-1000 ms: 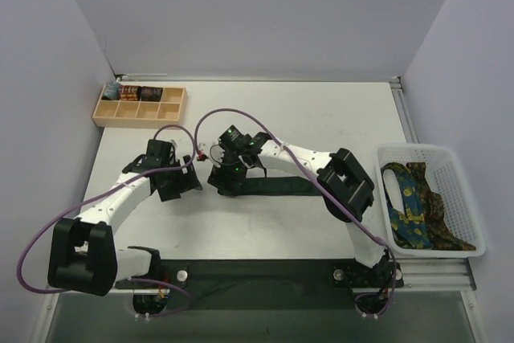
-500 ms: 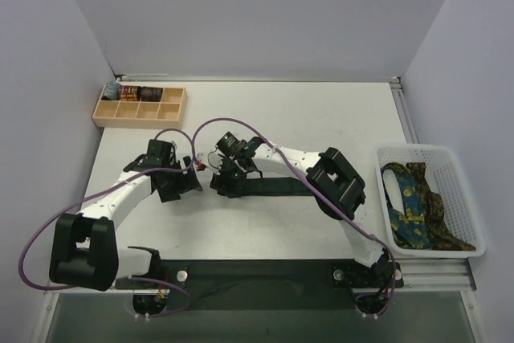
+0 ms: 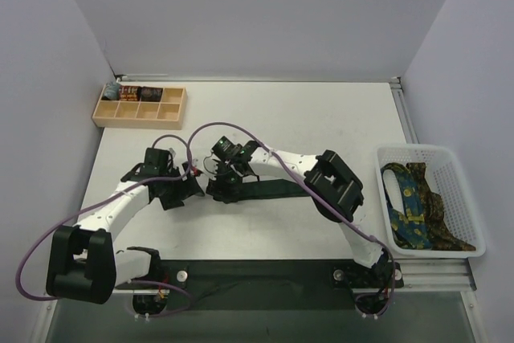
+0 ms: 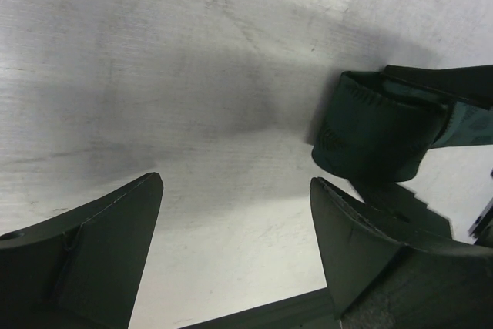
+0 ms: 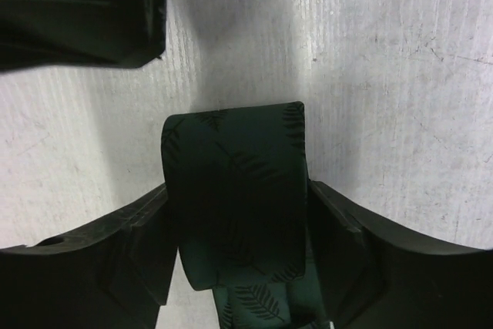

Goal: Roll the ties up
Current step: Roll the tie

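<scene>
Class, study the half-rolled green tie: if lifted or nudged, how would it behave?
Probably floppy: the tie curls into a soft loop, its tail lying flat. Likely light, being thin fabric. The roll may loosen if released, since nothing visibly fastens it.

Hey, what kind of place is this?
Probably a robotics lab test cell: two white robot arms bolted to a white table, plain partition walls around it, and a white plastic basket of patterned fabric ties.

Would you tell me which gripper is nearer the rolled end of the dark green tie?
Right. The right gripper clasps the roll of the dark green tie between its fingers; the left gripper stands open beside it, not touching.
</scene>
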Tool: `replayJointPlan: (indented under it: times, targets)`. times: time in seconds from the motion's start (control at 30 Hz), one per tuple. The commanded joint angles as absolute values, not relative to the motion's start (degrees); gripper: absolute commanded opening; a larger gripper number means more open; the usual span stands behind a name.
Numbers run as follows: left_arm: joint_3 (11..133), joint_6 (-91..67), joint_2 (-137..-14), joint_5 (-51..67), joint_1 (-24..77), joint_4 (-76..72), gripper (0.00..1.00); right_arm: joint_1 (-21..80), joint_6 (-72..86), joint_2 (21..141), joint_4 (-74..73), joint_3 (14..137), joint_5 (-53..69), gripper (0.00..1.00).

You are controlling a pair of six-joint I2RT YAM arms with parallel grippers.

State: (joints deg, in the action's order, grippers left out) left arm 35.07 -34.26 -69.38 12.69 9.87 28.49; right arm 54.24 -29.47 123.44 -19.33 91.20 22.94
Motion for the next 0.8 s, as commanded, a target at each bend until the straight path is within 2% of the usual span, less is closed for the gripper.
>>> replayJointPlan:
  times: [0.0,0.13,0.27,0.4,0.53,0.77]
  targets:
    - [34.37,-37.52,-67.59,17.66,10.11,20.32,0.89,55.64,-28.05,120.33,-20.57,90.7,24.26,0.65]
    - [33.58,-39.99,-68.2,20.47,10.28,15.74,0.89,54.58,-24.09,115.07,-19.43,89.74,24.43,0.76]
    - [33.05,-41.22,-69.61,22.24,10.9,12.22,0.9,51.78,-15.14,109.35,-16.36,84.93,25.4,0.75]
    - [32.7,-42.89,-70.84,22.24,12.3,8.01,0.9,46.94,-1.78,101.88,-7.05,73.5,27.5,0.69]
    - [33.31,-43.24,-73.73,20.57,15.11,7.12,0.89,42.72,8.33,95.2,2.26,62.6,26.02,0.54]
    - [33.49,-43.42,-76.64,14.34,20.39,6.94,0.82,39.64,19.41,92.2,13.17,50.98,24.96,0.44]
